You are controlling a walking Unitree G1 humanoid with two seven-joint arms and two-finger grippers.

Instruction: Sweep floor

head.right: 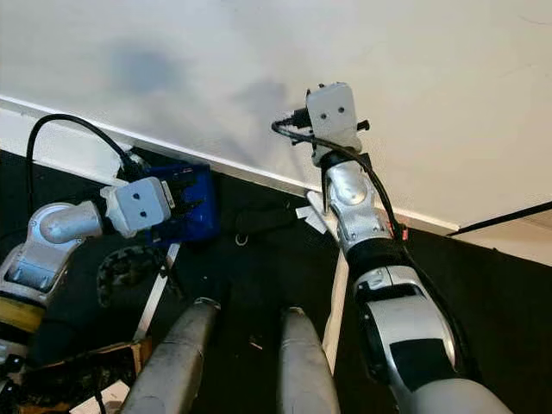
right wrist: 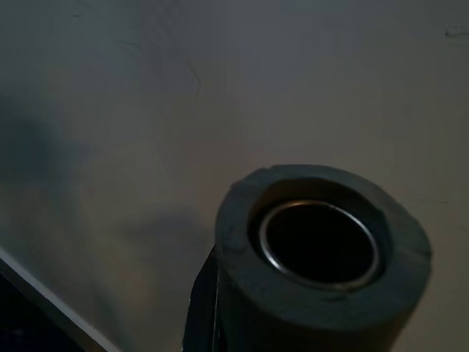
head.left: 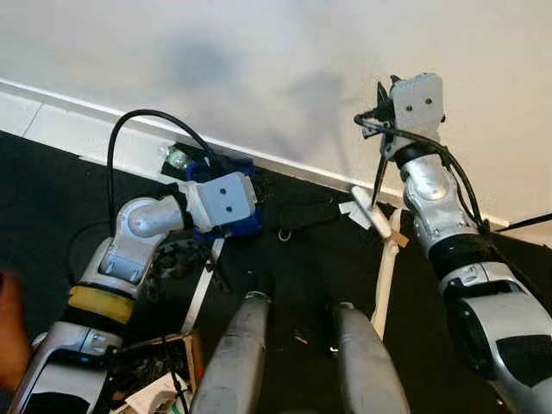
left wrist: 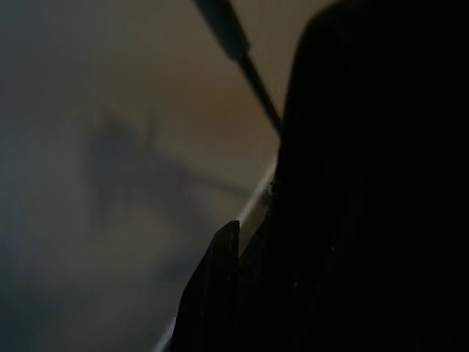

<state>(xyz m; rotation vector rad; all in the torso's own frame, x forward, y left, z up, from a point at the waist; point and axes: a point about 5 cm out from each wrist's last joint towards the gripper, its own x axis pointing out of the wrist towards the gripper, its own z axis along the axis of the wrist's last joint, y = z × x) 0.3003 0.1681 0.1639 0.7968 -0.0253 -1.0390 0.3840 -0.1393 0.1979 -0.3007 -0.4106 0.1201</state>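
Jaws of the right gripper (head.left: 384,112) are being hidden behind its wrist housing, so their opening cannot be told. In the right wrist view, the hollow grey end of a tube (right wrist: 322,257), judged to be the broom handle, is being shown close before that camera, apparently in the grasp. A dark shaft (head.left: 385,276) is being seen running down from the right gripper to the floor (head.left: 302,276).

The left gripper (head.left: 226,200) is being held low over a blue dustpan (head.right: 197,207); its jaws cannot be made out either.

Progress is being judged as partial: paper scraps (head.left: 360,211) are lying by the baseboard (head.left: 293,166), and debris (head.left: 155,379) is lying at the lower left.

Room is being limited by the wall (head.left: 259,69) ahead; open floor is lying between the arms.
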